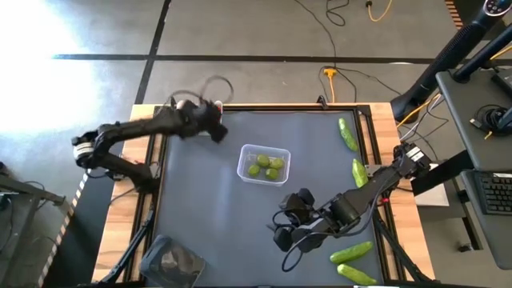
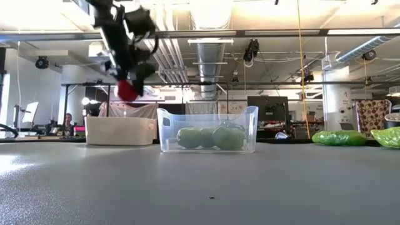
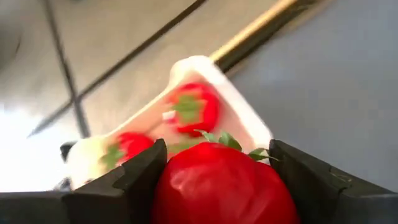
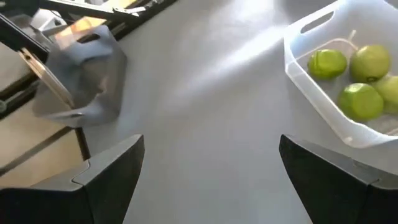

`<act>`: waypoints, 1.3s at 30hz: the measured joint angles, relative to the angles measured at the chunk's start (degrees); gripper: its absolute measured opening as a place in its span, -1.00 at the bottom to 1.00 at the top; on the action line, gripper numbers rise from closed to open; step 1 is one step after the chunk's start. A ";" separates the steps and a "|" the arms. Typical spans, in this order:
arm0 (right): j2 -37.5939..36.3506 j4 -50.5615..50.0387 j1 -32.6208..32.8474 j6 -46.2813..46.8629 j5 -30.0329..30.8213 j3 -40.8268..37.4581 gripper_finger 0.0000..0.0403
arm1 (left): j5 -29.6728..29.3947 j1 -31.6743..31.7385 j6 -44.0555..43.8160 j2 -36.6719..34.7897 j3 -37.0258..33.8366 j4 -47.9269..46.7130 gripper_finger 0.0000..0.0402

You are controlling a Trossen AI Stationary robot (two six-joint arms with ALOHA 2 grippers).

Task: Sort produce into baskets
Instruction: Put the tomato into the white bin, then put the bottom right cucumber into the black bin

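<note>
Left wrist view: my left claw [image 3: 217,186] is pinching a tomato [image 3: 221,183] above the white tub [image 3: 249,118]; letting go off-centre could bounce it off the rim.

A dark mat [image 1: 208,208] covered the wooden table [image 1: 144,120]. A yellow cable [image 1: 330,76] and black cables [image 1: 320,24] lay on the floor beyond. Ceiling ducts [image 2: 209,47] ran overhead.
</note>
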 joint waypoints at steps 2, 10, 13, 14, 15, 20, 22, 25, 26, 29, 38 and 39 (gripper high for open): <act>0.00 0.05 0.19 1.14 -0.18 0.42 0.81 | 2.41 6.27 0.72 0.45 -0.02 0.19 0.23; 0.23 0.01 1.48 6.37 0.94 0.37 0.81 | 14.46 22.74 2.04 5.26 0.00 -1.41 0.24; 0.28 -0.01 1.48 7.17 1.25 0.35 0.81 | 14.47 25.42 2.36 7.77 0.00 -2.30 0.24; 0.28 0.00 1.47 7.19 1.37 0.35 0.81 | 14.44 25.93 2.69 8.43 0.00 -2.39 0.24; 0.28 -0.01 1.48 7.20 1.38 0.35 0.81 | 14.43 26.08 2.96 9.08 0.00 -2.45 0.24; 0.28 0.00 1.53 7.93 1.37 0.31 0.81 | 14.97 26.08 4.52 12.49 0.02 -5.76 0.29; 0.28 0.00 1.53 8.30 1.38 0.31 0.81 | 14.79 26.10 4.57 13.54 0.02 -6.46 0.35; 0.28 0.02 1.51 9.31 1.41 0.29 0.81 | 13.69 26.10 5.04 14.39 0.02 -6.99 0.47; 0.28 0.02 1.52 9.35 1.43 0.29 0.81 | 13.65 26.08 5.45 14.26 0.02 -6.93 0.51; 0.28 0.02 1.53 9.33 1.43 0.29 0.81 | 13.46 26.08 6.36 12.64 0.01 -6.85 0.60; 0.31 0.02 1.71 9.20 1.11 0.29 0.81 | 17.64 26.14 7.10 9.27 2.50 -10.83 0.75; 0.31 0.02 1.87 9.19 1.13 0.26 0.81 | 18.57 26.14 7.09 9.27 2.83 -11.14 0.76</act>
